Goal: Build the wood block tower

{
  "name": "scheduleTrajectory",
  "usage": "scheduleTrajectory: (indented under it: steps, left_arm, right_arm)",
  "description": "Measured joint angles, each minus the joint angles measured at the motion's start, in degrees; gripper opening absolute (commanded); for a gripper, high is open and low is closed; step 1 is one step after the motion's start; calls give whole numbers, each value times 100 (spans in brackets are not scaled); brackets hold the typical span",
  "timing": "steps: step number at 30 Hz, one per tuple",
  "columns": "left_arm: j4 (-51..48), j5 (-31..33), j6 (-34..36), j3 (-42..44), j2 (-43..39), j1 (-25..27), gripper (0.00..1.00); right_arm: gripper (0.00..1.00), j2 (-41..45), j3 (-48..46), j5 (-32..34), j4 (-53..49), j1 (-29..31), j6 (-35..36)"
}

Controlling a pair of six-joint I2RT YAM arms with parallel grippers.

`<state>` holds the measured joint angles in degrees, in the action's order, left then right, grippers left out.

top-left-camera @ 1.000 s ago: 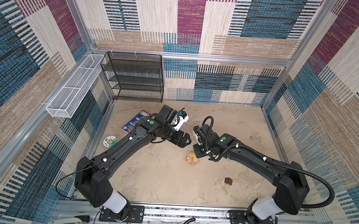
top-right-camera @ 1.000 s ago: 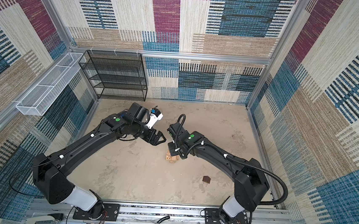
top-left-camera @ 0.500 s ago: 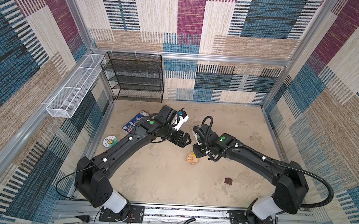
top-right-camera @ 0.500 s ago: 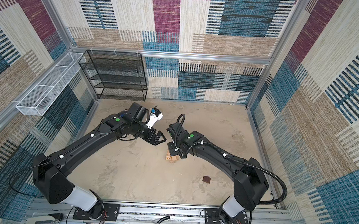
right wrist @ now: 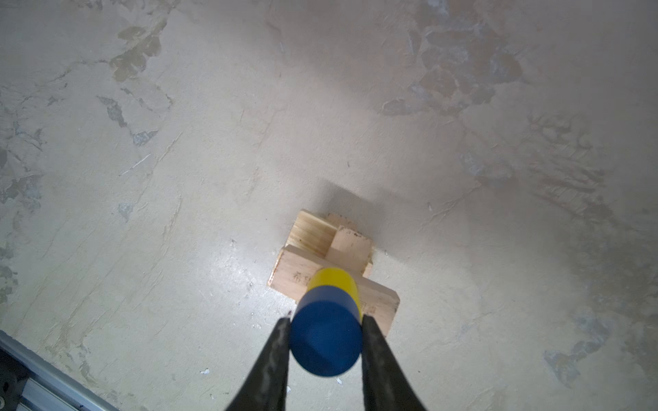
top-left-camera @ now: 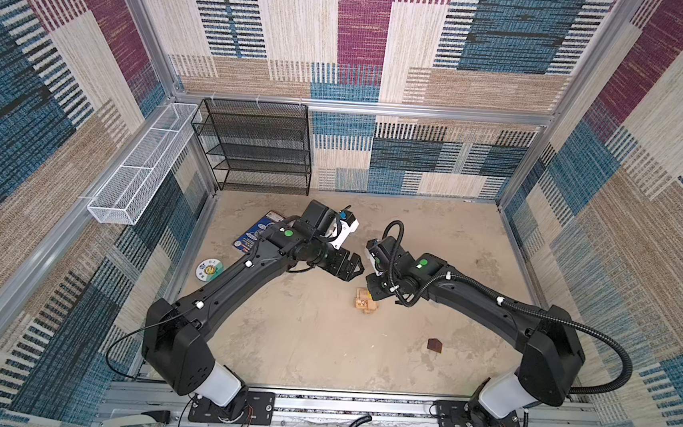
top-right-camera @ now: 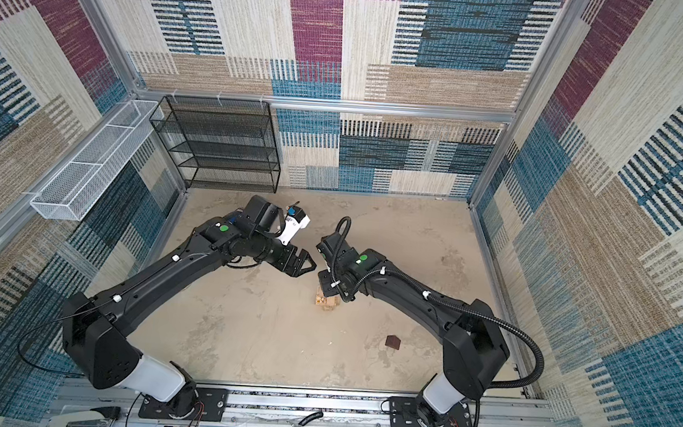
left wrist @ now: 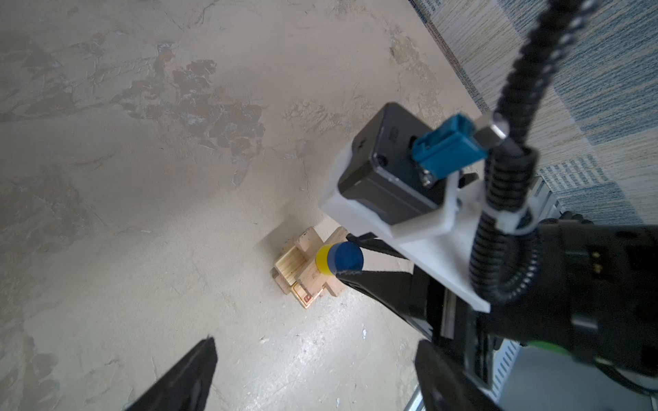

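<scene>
Both top views: the left tool [top-left-camera: 357, 271] hangs open above the surface [top-left-camera: 300, 344], near the tower [top-left-camera: 364, 304] but apart from it. The right tool [top-left-camera: 373, 295] sits right over the tower, its jaws hidden under the wrist. The dark-brown house-shaped piece [top-left-camera: 434, 345] lies alone, well apart from the tower. The blue printed packet [top-left-camera: 257, 233] and round jar [top-left-camera: 209, 270] lie beside the left arm.

Left wrist view: the left tool [left wrist: 317, 356] has its jaws spread wide with nothing between them. The right tool [left wrist: 347, 257] is clamped on the blue disc [left wrist: 344, 257]. The disc caps the yellow cylinder [left wrist: 322, 261], above criss-crossed pale bars [left wrist: 302, 261].

Right wrist view: the right tool [right wrist: 325, 320] presses both sides of the blue disc [right wrist: 325, 341]. The yellow cylinder [right wrist: 334, 281] stands over the tower's top bar [right wrist: 350, 245]; whether it touches the bar cannot be told.
</scene>
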<state>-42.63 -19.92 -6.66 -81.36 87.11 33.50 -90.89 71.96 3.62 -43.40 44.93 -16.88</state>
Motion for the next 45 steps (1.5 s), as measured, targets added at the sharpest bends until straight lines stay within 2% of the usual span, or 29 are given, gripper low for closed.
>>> scheduleTrajectory:
  steps: [24, 27, 31, 45]
  left_arm:
    - [0, -39, -2, 7, 0, -9, 92]
    - [0, -57, -2, 7, 0, -11, 92]
    - [0, -59, -2, 9, 0, -22, 92]
    - [0, -59, -2, 11, -2, -24, 92]
  right_arm:
    - [17, 0, 31, 9, -39, -4, -2]
    - [19, 0, 31, 48, -57, -4, -2]
    - [27, -4, 31, 90, -63, -4, -2]
    - [28, -26, 39, 83, -61, -4, -2]
